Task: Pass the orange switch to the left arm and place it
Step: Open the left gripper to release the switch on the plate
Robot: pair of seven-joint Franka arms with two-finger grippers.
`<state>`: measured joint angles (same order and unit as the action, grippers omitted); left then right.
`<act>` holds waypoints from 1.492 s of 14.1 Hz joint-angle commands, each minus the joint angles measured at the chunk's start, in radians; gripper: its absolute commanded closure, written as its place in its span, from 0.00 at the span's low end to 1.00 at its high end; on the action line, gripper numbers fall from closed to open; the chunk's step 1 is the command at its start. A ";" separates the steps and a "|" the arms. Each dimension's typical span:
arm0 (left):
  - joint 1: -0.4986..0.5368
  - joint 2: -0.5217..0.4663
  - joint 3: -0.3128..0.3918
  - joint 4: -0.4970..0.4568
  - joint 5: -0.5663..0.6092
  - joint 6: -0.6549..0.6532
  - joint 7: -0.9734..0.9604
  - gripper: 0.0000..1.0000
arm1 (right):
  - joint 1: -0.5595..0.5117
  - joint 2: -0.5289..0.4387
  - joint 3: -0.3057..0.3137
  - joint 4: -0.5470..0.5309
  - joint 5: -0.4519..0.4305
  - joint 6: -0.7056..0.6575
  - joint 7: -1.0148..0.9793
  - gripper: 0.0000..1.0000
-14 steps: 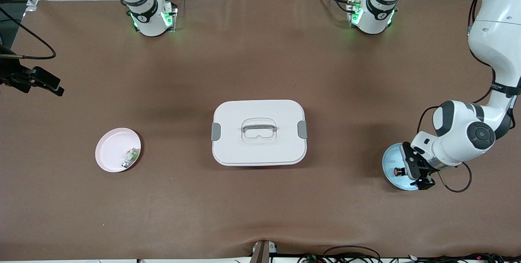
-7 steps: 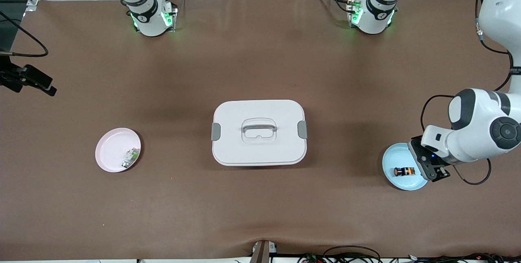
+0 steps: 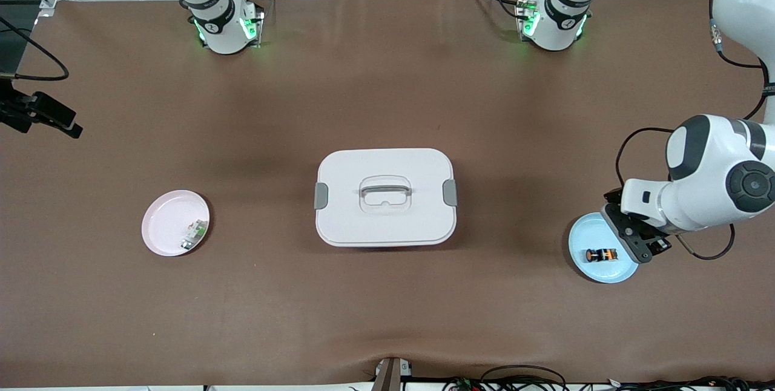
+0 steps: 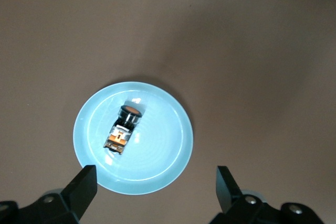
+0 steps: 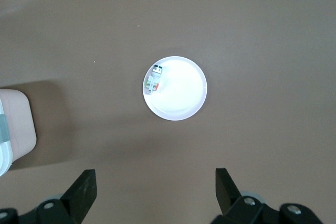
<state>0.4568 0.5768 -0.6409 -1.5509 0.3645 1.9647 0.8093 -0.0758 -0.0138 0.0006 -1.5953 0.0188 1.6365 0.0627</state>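
Observation:
The orange switch (image 3: 600, 254) lies on its side on a light blue plate (image 3: 588, 237) near the left arm's end of the table. My left gripper (image 3: 639, 248) hovers over that plate's edge, open and empty. In the left wrist view the switch (image 4: 124, 127) lies on the plate (image 4: 168, 153), clear of my open left gripper (image 4: 156, 188). The white box (image 3: 385, 197) with grey handle and latches stands mid-table. My right gripper (image 3: 56, 120) is up over the right arm's end of the table, open and empty (image 5: 156, 188).
A pink plate (image 3: 163, 227) holding a pale green-and-white component (image 3: 195, 233) lies toward the right arm's end, also in the right wrist view (image 5: 181, 98), where a corner of the box (image 5: 14, 129) shows. Brown mat covers the table.
My left gripper has lifted off the blue plate and drawn back toward the left arm's end, leaving the switch lying uncovered on the plate. The right gripper shifted slightly outward.

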 commanded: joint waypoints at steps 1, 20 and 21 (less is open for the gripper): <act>0.003 -0.054 -0.034 -0.015 -0.018 -0.056 -0.134 0.00 | -0.030 0.015 0.015 0.034 -0.008 -0.030 -0.017 0.00; 0.008 -0.152 -0.126 -0.015 -0.050 -0.153 -0.674 0.00 | -0.030 0.015 0.015 0.063 -0.011 -0.083 -0.017 0.00; 0.008 -0.166 -0.131 -0.015 -0.056 -0.155 -0.714 0.00 | -0.032 0.015 0.016 0.061 -0.011 -0.084 -0.017 0.00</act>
<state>0.4537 0.4566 -0.7600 -1.5515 0.3384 1.8268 0.1553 -0.0876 -0.0138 0.0010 -1.5645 0.0184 1.5720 0.0582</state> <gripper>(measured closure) 0.000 0.000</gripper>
